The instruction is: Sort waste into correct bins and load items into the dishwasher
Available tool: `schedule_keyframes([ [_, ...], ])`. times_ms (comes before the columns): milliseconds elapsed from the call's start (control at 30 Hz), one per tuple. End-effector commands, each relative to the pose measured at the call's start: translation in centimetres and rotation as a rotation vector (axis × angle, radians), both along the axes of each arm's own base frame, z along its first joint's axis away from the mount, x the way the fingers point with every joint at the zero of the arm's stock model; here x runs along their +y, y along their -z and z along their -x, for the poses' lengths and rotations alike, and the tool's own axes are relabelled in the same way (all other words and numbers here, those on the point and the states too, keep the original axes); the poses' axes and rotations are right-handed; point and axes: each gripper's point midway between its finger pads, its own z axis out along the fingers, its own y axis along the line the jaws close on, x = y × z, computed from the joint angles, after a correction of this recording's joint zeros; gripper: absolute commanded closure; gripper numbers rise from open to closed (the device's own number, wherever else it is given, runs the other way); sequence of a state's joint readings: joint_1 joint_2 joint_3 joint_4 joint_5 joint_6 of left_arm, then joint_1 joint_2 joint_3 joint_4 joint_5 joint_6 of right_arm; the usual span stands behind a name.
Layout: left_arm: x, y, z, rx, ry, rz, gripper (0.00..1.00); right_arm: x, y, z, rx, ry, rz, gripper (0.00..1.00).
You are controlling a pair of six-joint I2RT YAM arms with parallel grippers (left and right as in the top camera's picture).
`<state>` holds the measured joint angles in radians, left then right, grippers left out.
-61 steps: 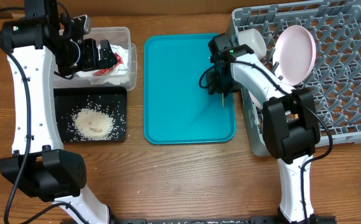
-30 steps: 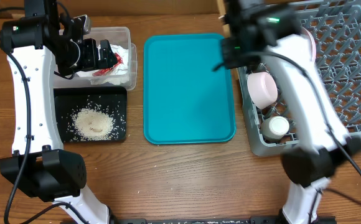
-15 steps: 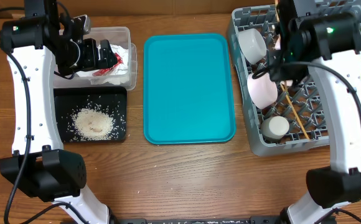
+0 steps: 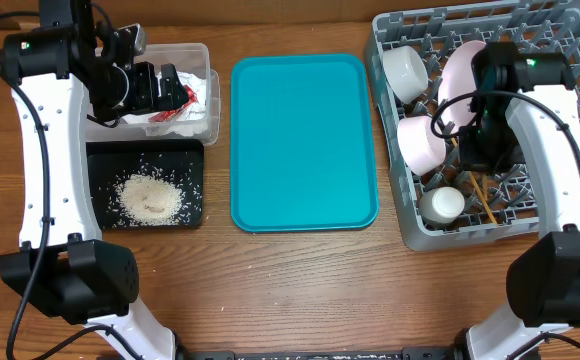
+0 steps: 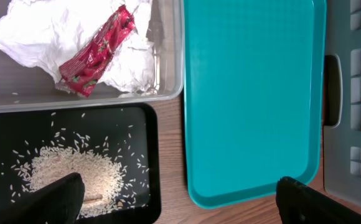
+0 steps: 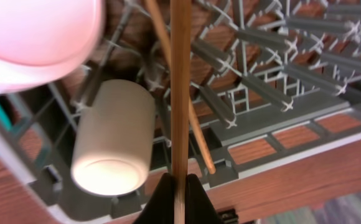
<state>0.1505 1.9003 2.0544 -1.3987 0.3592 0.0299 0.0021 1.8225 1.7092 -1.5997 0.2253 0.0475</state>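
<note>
My right gripper (image 6: 180, 194) is shut on one thin wooden chopstick (image 6: 180, 87) and holds it over the grey dish rack (image 4: 570, 150). The other chopstick (image 6: 190, 121) lies slanted across the rack's pegs, beside the white cup (image 6: 113, 146) turned upside down. In the overhead view the right gripper (image 4: 481, 150) is near the two bowls (image 4: 407, 72) (image 4: 422, 143), the plate (image 4: 462, 72) and the cup (image 4: 442, 205). My left gripper (image 5: 180, 205) is open and empty above the clear tub (image 5: 168, 93), which holds the red wrapper (image 5: 96, 53) and the napkin (image 5: 34, 34). Rice (image 5: 68, 177) lies in the black tray (image 5: 146, 155).
The teal serving tray (image 4: 305, 140) lies bare between the bins and the rack. The clear tub (image 4: 205, 60) and the black tray (image 4: 192, 160) sit at the left, under the left arm. Bare wood runs along the table's front edge.
The right arm carried the chopsticks from the teal tray over to the rack and rose near the cup. One chopstick now rests in the rack. The left arm has not moved.
</note>
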Motion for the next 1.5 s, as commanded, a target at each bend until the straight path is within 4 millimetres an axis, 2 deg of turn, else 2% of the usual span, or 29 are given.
schedule_keyframes([
  [0,-0.1,-0.7,-0.2,-0.029,0.021,-0.014,0.00,-1.0,0.6,0.0,-0.001,0.024,0.009,0.86],
  [100,-0.1,-0.7,-0.2,-0.029,0.021,-0.014,0.00,-1.3,0.7,0.0,-0.009,0.042,0.009,0.76],
  [167,-0.1,-0.7,-0.2,-0.029,0.021,-0.014,0.00,-1.0,0.7,-0.1,-0.013,0.047,-0.009,0.72],
  [467,-0.1,-0.7,-0.2,-0.029,0.021,-0.014,0.00,0.9,1.0,-1.2,-0.056,0.057,-0.122,0.71],
  [667,-0.1,-0.7,-0.2,-0.029,0.021,-0.014,0.00,2.1,-0.7,-2.8,-0.132,0.053,-0.194,0.67],
  [800,-0.1,-0.7,-0.2,-0.029,0.021,-0.014,0.00,3.1,-3.3,-4.0,-0.206,0.043,-0.255,0.59],
  [933,-0.1,-0.7,-0.2,-0.029,0.021,-0.014,0.00,3.5,-6.7,-4.3,-0.279,0.027,-0.267,0.51],
  [1067,-0.1,-0.7,-0.2,-0.029,0.021,-0.014,0.00,4.6,-11.2,-4.0,-0.412,-0.015,-0.289,0.42],
  [1200,-0.1,-0.7,-0.2,-0.029,0.021,-0.014,0.00,5.5,-15.8,-2.0,-0.551,-0.057,-0.304,0.24],
  [1233,-0.1,-0.7,-0.2,-0.029,0.021,-0.014,0.00,5.7,-16.7,-1.3,-0.581,-0.065,-0.317,0.10],
  [1267,-0.1,-0.7,-0.2,-0.029,0.021,-0.014,0.00,6.1,-17.8,-0.6,-0.613,-0.077,-0.336,0.03],
  [1300,-0.1,-0.7,-0.2,-0.029,0.021,-0.014,0.00,6.4,-18.7,0.2,-0.642,-0.086,-0.354,0.00],
  [1467,-0.1,-0.7,-0.2,-0.029,0.021,-0.014,0.00,7.0,-22.4,3.6,-0.764,-0.099,-0.397,0.00],
])
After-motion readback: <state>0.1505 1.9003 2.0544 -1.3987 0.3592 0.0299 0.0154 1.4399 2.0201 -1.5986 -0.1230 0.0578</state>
